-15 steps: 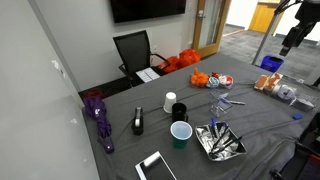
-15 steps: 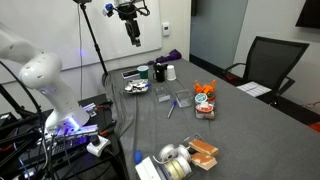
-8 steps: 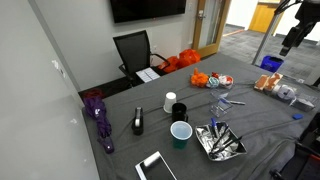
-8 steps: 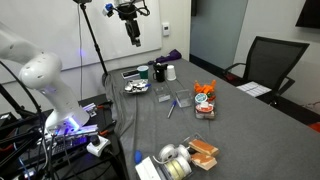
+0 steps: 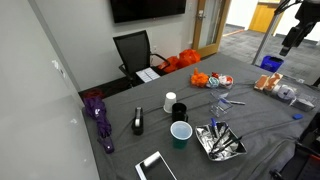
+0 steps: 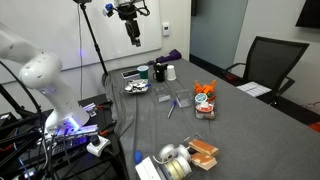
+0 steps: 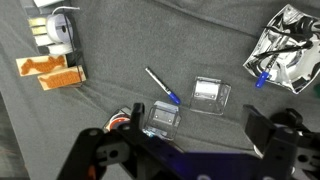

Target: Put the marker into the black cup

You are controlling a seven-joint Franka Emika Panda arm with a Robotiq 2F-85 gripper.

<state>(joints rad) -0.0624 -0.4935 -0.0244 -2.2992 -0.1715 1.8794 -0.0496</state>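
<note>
Hand (image 7: 190, 152) high above the desk (image 7: 130, 40), jaws wide apart, holding nothing. Marker (image 7: 160, 86) lies flat below it, white barrel and blue cap, just beside the clear boxes (image 7: 210, 93). Black cup (image 5: 178, 111) stands well apart from the marker, between white cup (image 5: 168, 102) and green cup (image 5: 180, 132); it does not show in the wrist view. Step in hand, by my reading: descent to grasp. Best to turn the jaws across the barrel, come down at mid-length and keep off the nearer box. Count: cups three; clear boxes two; loose marker one, possibly a second blue-capped pen in the foil tray (image 7: 285, 45).
</note>
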